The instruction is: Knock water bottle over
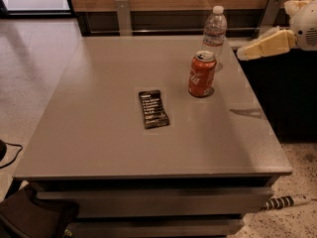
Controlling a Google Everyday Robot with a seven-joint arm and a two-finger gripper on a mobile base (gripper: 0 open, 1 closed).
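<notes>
The water bottle [214, 29] is a small clear bottle with a white cap. It stands upright near the far right edge of the grey table [99, 133]. My gripper [242, 52] reaches in from the right, level with the bottle's upper part. It points left at the bottle and is a short gap to its right, not touching it. A red Coca-Cola can [201, 74] stands upright just in front of the bottle.
A dark snack bar wrapper [153, 108] lies flat near the table's middle. A wooden wall panel with metal brackets [123, 16] runs behind the table. A power strip [285, 201] lies on the floor at the lower right. A black bag [29, 217] sits at the lower left.
</notes>
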